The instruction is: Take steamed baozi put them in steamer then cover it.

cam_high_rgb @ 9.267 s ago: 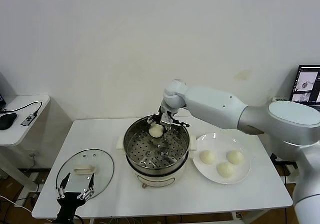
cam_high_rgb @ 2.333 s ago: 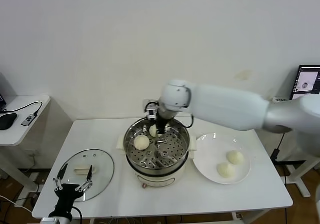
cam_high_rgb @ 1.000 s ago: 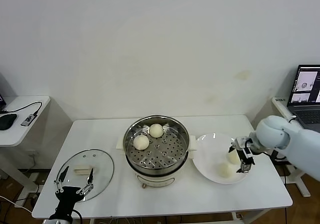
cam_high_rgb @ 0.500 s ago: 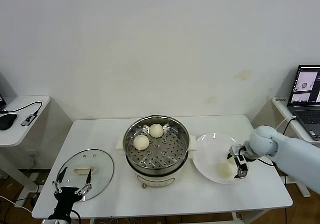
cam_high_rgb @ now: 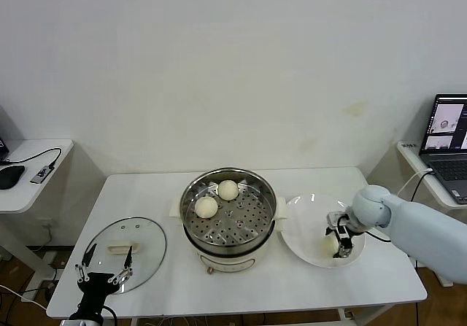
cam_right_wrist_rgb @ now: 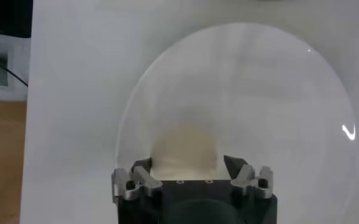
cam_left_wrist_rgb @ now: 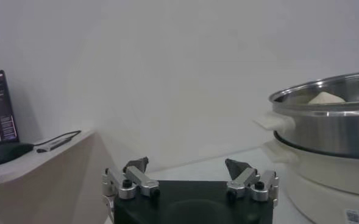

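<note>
No brand or readable writing shows anywhere; a small dark label point(cam_left_wrist_rgb: 350, 215) sits low on the steamer's cream base, too small to read, and the open laptop screen point(cam_high_rgb: 448, 123) at the far right shows only blurred windows.

The round shiny stainless-steel steamer point(cam_high_rgb: 228, 220) with its perforated tray stands in the middle of the white table point(cam_high_rgb: 175, 275). Two smooth cream-white baozi lie on the tray toward its rear left: one point(cam_high_rgb: 228, 189) by the back rim, the other point(cam_high_rgb: 206, 207) just in front of it. From the left wrist view only the top of one bun point(cam_left_wrist_rgb: 325, 97) peeks over the rim.

The flat white plate point(cam_high_rgb: 306, 227) sits just right of the steamer. The right gripper point(cam_high_rgb: 340, 243) is down on it, fingers spread either side of a cream-white bun point(cam_right_wrist_rgb: 185, 149), not yet closed on it. In the head view that bun point(cam_high_rgb: 326, 246) is partly hidden by the gripper, and whether a fourth bun is on the plate cannot be told.

The round clear glass cover with the cream bar handle point(cam_high_rgb: 124, 250) lies flat near the table's front left corner. The left gripper point(cam_high_rgb: 101, 274) hangs at the table's front edge beside it, fingers apart and empty; its arm is cut off by the frame.

Behind is a bare white wall. A low white side table point(cam_high_rgb: 33, 176) to the left carries a black mouse point(cam_high_rgb: 10, 176) and a cable.
</note>
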{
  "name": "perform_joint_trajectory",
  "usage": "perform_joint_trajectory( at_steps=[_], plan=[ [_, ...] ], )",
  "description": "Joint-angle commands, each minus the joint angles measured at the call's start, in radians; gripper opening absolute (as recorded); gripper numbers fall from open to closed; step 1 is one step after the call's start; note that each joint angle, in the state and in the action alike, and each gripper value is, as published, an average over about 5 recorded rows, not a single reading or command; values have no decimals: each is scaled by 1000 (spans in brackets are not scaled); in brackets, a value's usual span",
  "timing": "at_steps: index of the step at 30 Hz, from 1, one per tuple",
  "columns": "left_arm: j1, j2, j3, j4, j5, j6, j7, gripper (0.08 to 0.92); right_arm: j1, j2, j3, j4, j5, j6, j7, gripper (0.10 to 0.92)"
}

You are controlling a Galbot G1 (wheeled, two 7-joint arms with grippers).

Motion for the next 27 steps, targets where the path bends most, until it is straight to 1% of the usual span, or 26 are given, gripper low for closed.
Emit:
perform_joint_trajectory(
  at_steps=[1,8,13,21,27],
  plan=[
    [0,-3,2,-2,2,0,0,823,-8,19,6,-17,-7,-3,-5,652],
    [2,-6,3,-6,1,0,2,823,-1,15,12,-15,-9,-1,-10,584],
    [0,-7,6,-9,2,1,4,823,37,-7,24,5,16,-2,-22,553],
    [-7,1,8,-15,-2,3,4,823,288,-48,-46,48,127,-12,-54,547],
    [-13,10,14,-13,-6,3,5,823,510,-27,-123,68,238,-23,-76,546]
  ],
)
